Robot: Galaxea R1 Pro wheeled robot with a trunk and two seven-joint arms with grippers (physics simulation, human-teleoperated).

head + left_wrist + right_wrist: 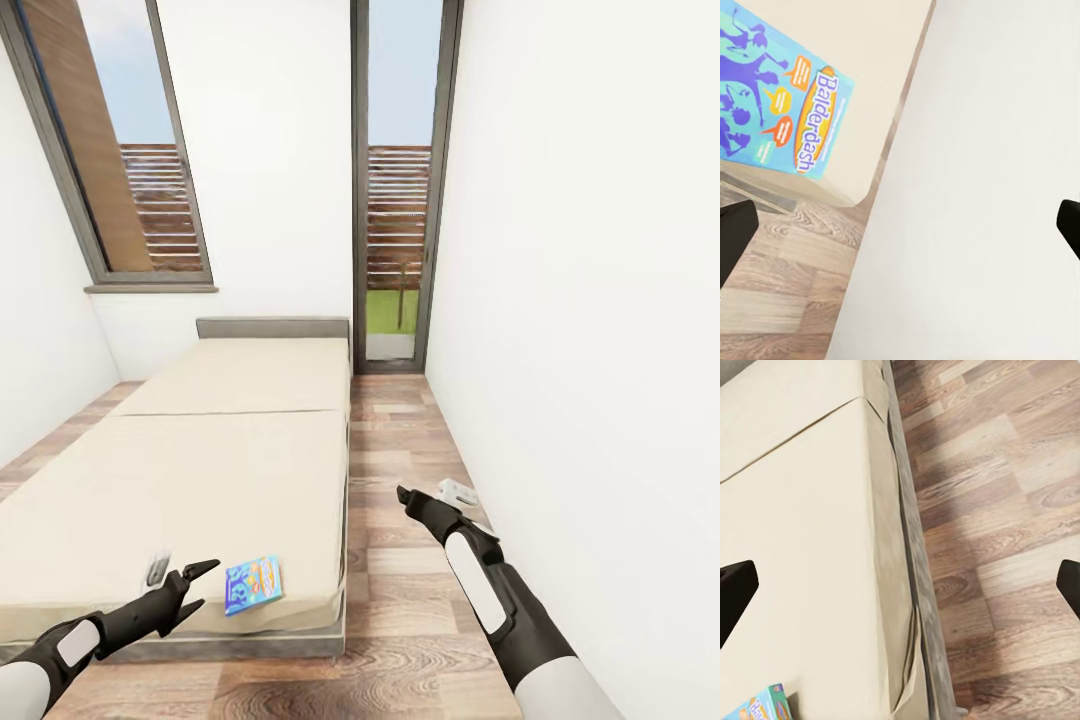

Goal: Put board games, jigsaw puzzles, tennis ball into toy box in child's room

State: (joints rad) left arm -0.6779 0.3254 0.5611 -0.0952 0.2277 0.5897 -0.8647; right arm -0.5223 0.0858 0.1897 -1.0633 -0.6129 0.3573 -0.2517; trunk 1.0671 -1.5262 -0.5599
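Note:
One blue board game [253, 584] with a printed lid lies flat on the cream bed [200, 470], close to the bed's near right corner. My left gripper [199, 586] hangs open just left of it, a short gap away, holding nothing. In the left wrist view the same game [787, 112] reads "Balderdash", and the dark fingertips [735, 232] stand wide apart. My right gripper [412, 499] hovers over the wood floor to the right of the bed, open and empty. The right wrist view catches the bed edge [896, 547] and a corner of the game [761, 709].
A strip of wood-plank floor [400, 560] runs between the bed and the white wall [600, 350] on the right. A tall glass door [396, 200] stands at the far end. A window [130, 150] sits in the far wall, up and to the left of the bed's headboard [272, 327].

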